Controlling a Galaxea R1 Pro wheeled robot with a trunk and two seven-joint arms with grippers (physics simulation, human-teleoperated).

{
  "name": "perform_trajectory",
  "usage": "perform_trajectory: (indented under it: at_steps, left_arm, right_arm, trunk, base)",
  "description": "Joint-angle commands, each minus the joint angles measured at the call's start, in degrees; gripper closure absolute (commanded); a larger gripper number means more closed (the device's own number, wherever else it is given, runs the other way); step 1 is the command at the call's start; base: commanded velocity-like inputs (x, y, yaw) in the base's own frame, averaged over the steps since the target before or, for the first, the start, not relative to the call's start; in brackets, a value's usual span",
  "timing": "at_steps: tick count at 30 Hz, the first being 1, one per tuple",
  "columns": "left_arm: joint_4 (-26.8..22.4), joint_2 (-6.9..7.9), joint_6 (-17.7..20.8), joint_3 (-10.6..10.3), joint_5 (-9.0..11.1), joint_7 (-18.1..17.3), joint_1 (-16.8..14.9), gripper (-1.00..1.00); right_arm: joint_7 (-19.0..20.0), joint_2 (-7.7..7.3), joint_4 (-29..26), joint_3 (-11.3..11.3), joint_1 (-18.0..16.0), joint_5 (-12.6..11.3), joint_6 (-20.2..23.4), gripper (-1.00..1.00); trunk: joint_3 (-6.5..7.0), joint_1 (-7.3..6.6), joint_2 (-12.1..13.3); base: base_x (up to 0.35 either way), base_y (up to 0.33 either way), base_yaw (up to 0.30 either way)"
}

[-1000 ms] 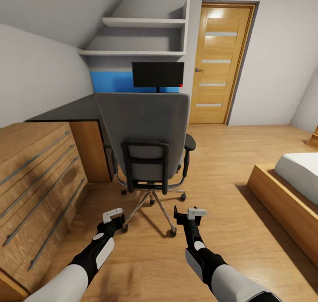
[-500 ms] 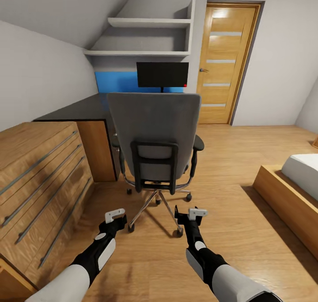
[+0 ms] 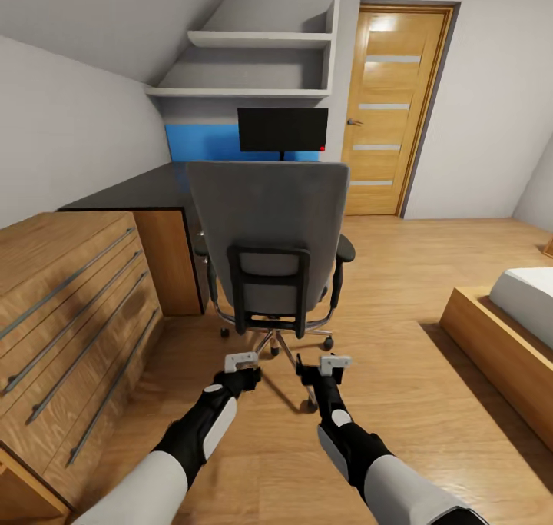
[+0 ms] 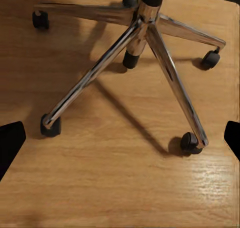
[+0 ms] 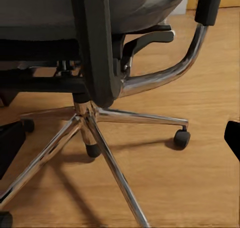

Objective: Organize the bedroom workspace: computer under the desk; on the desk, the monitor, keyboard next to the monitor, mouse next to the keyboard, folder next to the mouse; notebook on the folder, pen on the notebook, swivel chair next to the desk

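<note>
**Both arms hanging low behind the chair, most of the tidying yet to be done**

The left gripper (image 3: 244, 363) is hovering low over the wooden floor (image 3: 399, 402) with nothing in it; in its wrist view the two dark fingertips are sitting at opposite edges of the picture, so the jaws are standing wide apart. The right gripper (image 3: 326, 367) is hanging beside it, likewise spread wide and holding nothing.

Just ahead of both, the swivel chair (image 3: 269, 240) is standing with its grey back turned to the robot, its chrome five-spoke base (image 4: 145, 63) resting on casters directly under the left wrist camera. The chair is sitting close to the desk (image 3: 146, 191), whose glossy black top is running along the wall beyond it.

The monitor (image 3: 283, 129) is already standing on the desk in front of the blue back panel (image 3: 200, 142), so that part is looking done. The chair's back is blocking the seat, so I cannot tell whether the folder is lying there. Judging from here, the laying-out and stacking are remaining.

As for storage, the wall shelves (image 3: 246, 91) above the desk are looking bare, and the wooden drawer unit (image 3: 69, 310) at the left is standing closed, contents hidden.
</note>
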Motion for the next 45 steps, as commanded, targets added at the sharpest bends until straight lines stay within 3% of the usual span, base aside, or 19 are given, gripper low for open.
perform_trajectory:
  at_steps: [1, 3, 4, 6, 8, 12, 14, 20, 45]
  left_arm:
    - [-2.1, -0.02, 2.3, -0.4, 0.6, 0.5, 0.0, -1.00]
    - [-3.4, -0.14, 3.7, -0.4, 0.7, 0.5, 0.0, -1.00]
    - [-4.2, -0.28, 4.6, -0.4, 0.7, 0.5, 0.0, -1.00]
    - [-4.5, -0.28, 5.3, -0.4, 0.7, 0.5, 0.0, -1.00]
    - [-3.2, -0.28, 5.5, -0.4, 0.7, 0.3, 0.0, -1.00]
    - [-0.9, -0.28, 3.9, -0.4, 0.7, 0.1, 0.0, -1.00]
    - [0.3, -0.28, 1.1, -0.3, 0.7, 0.1, 0.0, -1.00]
    - [0.6, -0.28, -1.4, -0.3, 0.7, 0.1, 0.0, -1.00]
    - [0.5, -0.28, -2.2, -0.2, 0.6, 0.3, 0.0, -1.00]
  right_arm:
    - [-0.3, 0.00, -1.8, 0.3, -0.2, -0.7, 4.7, -1.00]
    - [-0.3, 0.00, -3.9, 0.2, -0.2, -0.7, 10.6, -1.00]
    - [-0.3, 0.00, -6.3, 0.1, -0.3, -0.7, 16.4, -1.00]
    - [-0.3, 0.00, -9.6, 0.0, -0.3, -0.8, 22.9, -1.00]
    - [-0.3, 0.00, -12.0, -0.1, -0.3, -0.8, 26.5, -1.00]
    - [-0.3, 0.00, -12.9, -0.4, -0.3, -1.0, 26.3, -1.00]
    - [-0.3, 0.00, -12.0, -0.6, -0.3, -1.0, 24.1, -1.00]
    - [-0.3, 0.00, -10.7, -0.7, -0.2, -0.9, 21.8, -1.00]
    - [-0.2, 0.00, -10.4, -0.4, -0.1, -0.5, 19.6, -1.00]
  trunk:
    - [-0.06, -0.01, 0.0]
    - [-0.06, -0.01, 0.0]
    - [-0.06, -0.01, 0.0]
    - [-0.06, -0.01, 0.0]
    - [-0.06, -0.01, 0.0]
    - [-0.06, -0.01, 0.0]
    - [-0.06, -0.01, 0.0]
    - [-0.06, -0.01, 0.0]
    - [-0.06, -0.01, 0.0]
  base:
    - [0.000, 0.000, 0.000]
    - [0.000, 0.000, 0.000]
    - [0.000, 0.000, 0.000]
    - [0.000, 0.000, 0.000]
    - [0.000, 0.000, 0.000]
    - [0.000, 0.000, 0.000]
    - [0.000, 0.000, 0.000]
    - [0.000, 0.000, 0.000]
    - [0.165, 0.000, 0.000]
